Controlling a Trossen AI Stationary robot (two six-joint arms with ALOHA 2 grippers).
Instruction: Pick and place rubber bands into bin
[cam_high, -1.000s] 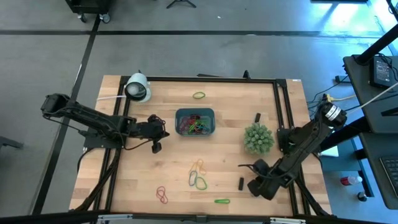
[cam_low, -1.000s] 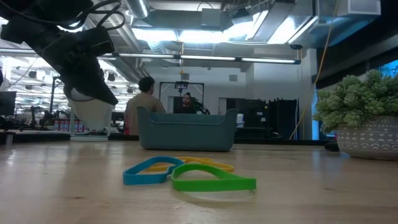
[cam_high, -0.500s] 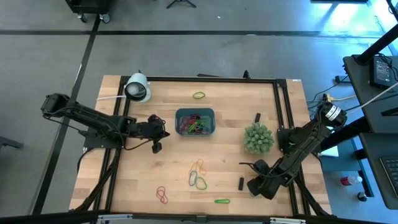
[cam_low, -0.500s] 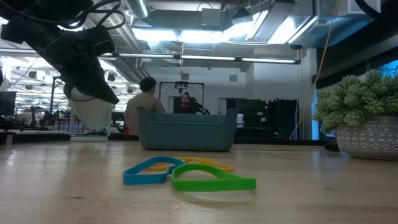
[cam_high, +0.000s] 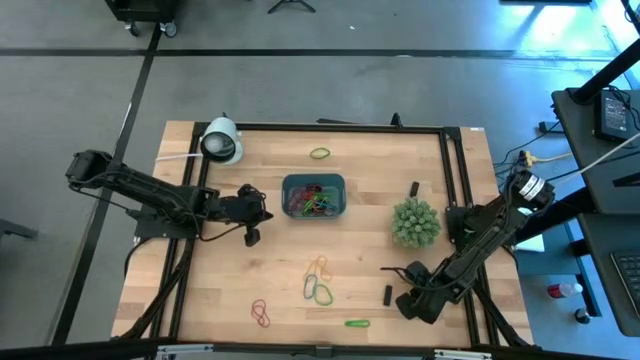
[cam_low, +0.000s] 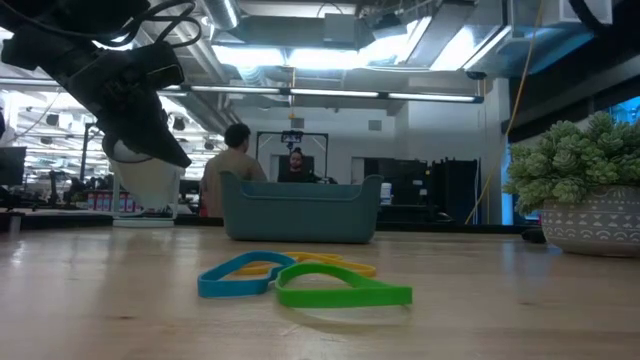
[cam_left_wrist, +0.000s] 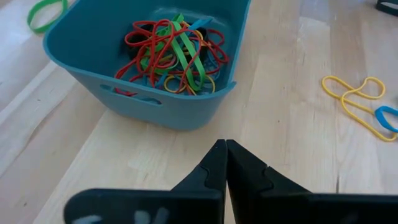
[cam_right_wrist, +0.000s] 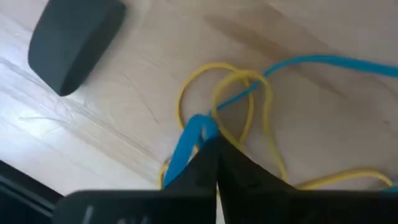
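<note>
- The small blue-teal plastic bin (cam_high: 341, 196) is sitting near the middle of the wooden counter (cam_high: 220, 285). It is already holding a tangled heap of red, green, yellow and blue rubber bands (cam_left_wrist: 174, 56), so a good share of the work is looking done.
- Several loops are lying loose outside it:
  - a green rubber band (cam_high: 320, 153) is lying by the counter's far edge, beyond the bin;
  - a cluster of yellow, blue and green bands (cam_high: 319, 280) is lying between the bin and the near edge;
  - a red band (cam_high: 261, 313) and another green band (cam_high: 357, 323) are lying close to the near edge.
- The left gripper (cam_left_wrist: 225, 149) is hanging just beside the bin on the side toward the counter's left edge. Its fingers are pressing together and carrying nothing.
- The right gripper (cam_high: 385, 268) is reaching in from the right edge toward a separate blue and yellow pair of bands, near a small black oblong block (cam_high: 388, 295) and the spiky green plant ball (cam_high: 415, 222).
  - Its fingers are closing fully together.
  - From its wrist they are lining up with the blue strand, and they are appearing to grip it.
- The loose bands are remaining to be collected, and the blue and yellow pair under the right gripper is looking like the one in hand.
</note>
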